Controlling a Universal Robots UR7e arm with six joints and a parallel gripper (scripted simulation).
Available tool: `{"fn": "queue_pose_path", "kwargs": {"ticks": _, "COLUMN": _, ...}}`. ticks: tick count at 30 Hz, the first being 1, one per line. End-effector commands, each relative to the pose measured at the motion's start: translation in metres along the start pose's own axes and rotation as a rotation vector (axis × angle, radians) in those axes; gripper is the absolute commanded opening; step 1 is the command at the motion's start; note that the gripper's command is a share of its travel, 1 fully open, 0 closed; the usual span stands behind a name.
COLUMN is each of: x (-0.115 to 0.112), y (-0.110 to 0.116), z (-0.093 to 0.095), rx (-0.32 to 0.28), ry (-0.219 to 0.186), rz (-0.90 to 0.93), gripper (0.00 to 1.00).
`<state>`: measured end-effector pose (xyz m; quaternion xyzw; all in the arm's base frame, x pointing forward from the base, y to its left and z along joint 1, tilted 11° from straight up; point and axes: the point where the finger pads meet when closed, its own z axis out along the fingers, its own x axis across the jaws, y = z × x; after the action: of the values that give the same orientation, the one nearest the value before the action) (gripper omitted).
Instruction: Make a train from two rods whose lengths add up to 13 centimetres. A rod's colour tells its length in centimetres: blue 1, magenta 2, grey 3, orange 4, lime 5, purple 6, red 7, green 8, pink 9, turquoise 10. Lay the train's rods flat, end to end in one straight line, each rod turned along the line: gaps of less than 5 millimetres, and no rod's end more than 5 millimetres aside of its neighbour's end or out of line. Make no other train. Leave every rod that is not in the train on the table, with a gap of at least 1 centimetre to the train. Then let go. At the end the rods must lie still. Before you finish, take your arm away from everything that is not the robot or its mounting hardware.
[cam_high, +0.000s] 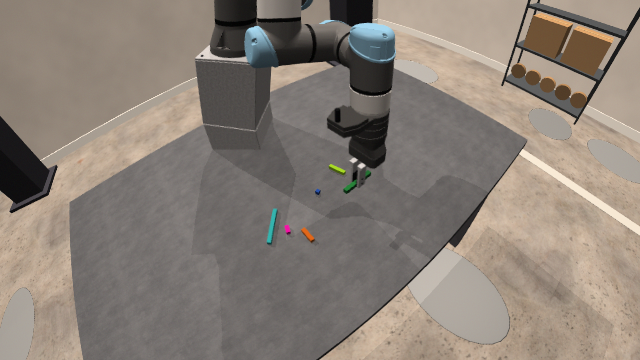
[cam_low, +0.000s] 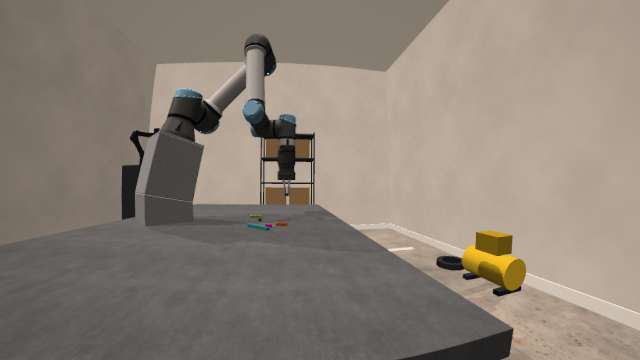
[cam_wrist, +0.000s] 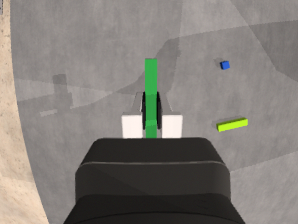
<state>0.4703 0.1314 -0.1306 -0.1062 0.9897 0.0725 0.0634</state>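
My gripper (cam_high: 357, 181) (cam_low: 286, 193) (cam_wrist: 150, 103) is shut on the green rod (cam_high: 349, 188) (cam_wrist: 151, 75) and holds it level above the table. The lime rod (cam_high: 337, 169) (cam_low: 256, 216) (cam_wrist: 232, 125) lies flat, apart from the others. The blue rod (cam_high: 317, 191) (cam_low: 259, 220) (cam_wrist: 225, 65) lies alone, nearer the middle. The turquoise rod (cam_high: 272, 226) (cam_low: 258, 227), the magenta rod (cam_high: 287, 229) (cam_low: 268, 225) and the orange rod (cam_high: 307, 234) (cam_low: 281, 224) lie with gaps between them, at differing angles. No two rods lie end to end.
The grey table (cam_high: 150, 280) (cam_low: 200, 290) bears all the loose rods. The robot's pedestal (cam_high: 230, 95) (cam_low: 170, 180) stands at its back. In the top view a table edge runs to the right of the rods. A shelf (cam_high: 560, 60) stands away from the table.
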Motion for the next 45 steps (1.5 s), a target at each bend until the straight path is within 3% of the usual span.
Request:
{"fn": "queue_pose_path", "kwargs": {"ticks": 1, "x": 0.0, "y": 0.0, "z": 0.0, "rx": 0.0, "ry": -0.001, "rz": 0.0, "gripper": 0.24}}
{"fn": "queue_pose_path", "kwargs": {"ticks": 17, "x": 0.008, "y": 0.007, "z": 0.0, "rx": 0.0, "ry": -0.001, "rz": 0.153, "gripper": 0.24}}
{"fn": "queue_pose_path", "kwargs": {"ticks": 45, "x": 0.051, "y": 0.054, "z": 0.0, "rx": 0.0, "ry": -0.001, "rz": 1.021, "gripper": 0.24}}
